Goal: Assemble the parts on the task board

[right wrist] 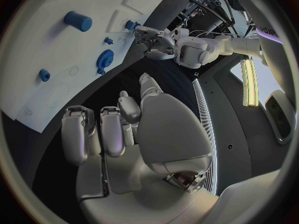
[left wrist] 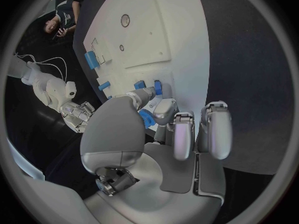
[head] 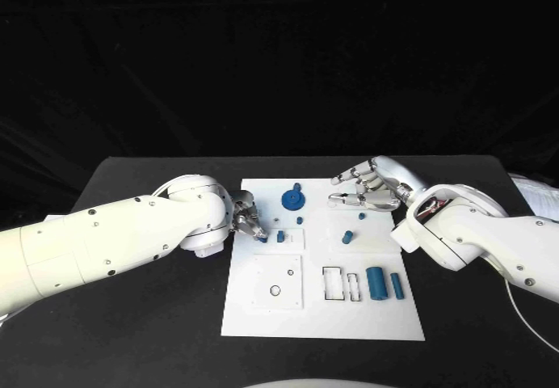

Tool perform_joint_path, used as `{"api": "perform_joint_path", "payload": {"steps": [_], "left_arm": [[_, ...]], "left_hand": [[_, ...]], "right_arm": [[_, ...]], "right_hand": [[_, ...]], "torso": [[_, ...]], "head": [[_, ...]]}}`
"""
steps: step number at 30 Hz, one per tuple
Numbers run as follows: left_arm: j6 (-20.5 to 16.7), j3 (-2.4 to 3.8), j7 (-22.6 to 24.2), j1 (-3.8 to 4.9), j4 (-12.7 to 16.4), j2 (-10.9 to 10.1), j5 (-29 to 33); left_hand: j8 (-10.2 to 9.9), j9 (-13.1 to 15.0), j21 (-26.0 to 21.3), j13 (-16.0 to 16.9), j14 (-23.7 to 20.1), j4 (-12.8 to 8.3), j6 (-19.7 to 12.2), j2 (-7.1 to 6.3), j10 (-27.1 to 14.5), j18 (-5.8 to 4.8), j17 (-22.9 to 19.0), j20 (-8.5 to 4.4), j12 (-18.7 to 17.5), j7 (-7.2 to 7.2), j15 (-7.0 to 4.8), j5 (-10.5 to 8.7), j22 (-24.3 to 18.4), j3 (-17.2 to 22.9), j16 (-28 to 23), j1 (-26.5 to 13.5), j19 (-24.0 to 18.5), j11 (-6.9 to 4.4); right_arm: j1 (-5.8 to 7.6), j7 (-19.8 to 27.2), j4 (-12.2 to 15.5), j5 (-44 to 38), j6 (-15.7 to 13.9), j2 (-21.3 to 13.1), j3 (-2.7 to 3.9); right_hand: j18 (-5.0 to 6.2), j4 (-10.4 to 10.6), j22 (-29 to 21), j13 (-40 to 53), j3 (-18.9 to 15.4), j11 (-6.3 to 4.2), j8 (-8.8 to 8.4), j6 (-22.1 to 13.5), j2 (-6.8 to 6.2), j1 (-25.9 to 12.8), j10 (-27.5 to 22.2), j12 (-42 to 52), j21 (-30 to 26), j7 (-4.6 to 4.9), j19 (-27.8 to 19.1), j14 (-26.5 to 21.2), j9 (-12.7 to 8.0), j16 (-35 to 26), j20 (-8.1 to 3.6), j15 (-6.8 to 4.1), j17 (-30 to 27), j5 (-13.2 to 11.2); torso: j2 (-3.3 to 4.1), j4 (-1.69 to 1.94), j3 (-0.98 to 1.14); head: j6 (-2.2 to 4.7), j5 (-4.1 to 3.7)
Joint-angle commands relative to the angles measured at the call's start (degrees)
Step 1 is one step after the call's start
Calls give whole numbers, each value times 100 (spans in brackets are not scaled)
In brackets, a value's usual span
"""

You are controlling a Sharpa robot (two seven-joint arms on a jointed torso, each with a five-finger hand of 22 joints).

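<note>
The white task board [head: 350,319] lies in the middle of the table. My left hand [head: 247,220] is over the board's left edge and pinches a small blue part [head: 261,238] between thumb and finger, which the left wrist view shows as the same blue part [left wrist: 146,118] in that hand [left wrist: 162,129]. My right hand [head: 367,187] hovers over the board's far right corner with its fingers apart and nothing in them. A blue gear [head: 294,198] sits on the far part of the board. Two blue cylinders [head: 376,281] lie at the right.
Several small blue parts lie on the board between the hands, one of them a peg [head: 347,237] right of centre and another [head: 281,236] near my left fingertips. A square plate [head: 271,283] with holes sits on the board's left near side. Black table [head: 140,323] surrounds the board.
</note>
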Motion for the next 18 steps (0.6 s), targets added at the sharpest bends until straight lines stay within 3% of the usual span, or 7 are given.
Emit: {"api": "perform_joint_path", "payload": {"steps": [1,18], "left_arm": [[212,-13,-234,-15,8,11,-42],[443,-46,-245,-21,-187,211,74]], "left_hand": [[24,0,11,13,604,-586,57,46,30,10,1510,-30,39,-90,-43,29,931,578,18,3,197,-6],[106,7,37,160,604,-505,149,28,131,0,1510,-41,194,-144,-62,4,967,466,18,-253,219,-37]], "right_arm": [[-5,15,6,-25,72,6,0],[-5,13,14,-25,71,5,0]], "right_hand": [[46,-1,283,-8,-42,-16,22,43,11,-33,1,-21,-37,-14,-45,226,7,-10,6,-10,-5,29],[46,-1,283,-8,-42,-16,22,43,11,-33,1,-21,-37,-14,-45,226,7,-10,6,-10,-5,29]], "torso": [[-1,-5,1],[2,-9,3]], "head": [[-11,6],[-41,-19]]}}
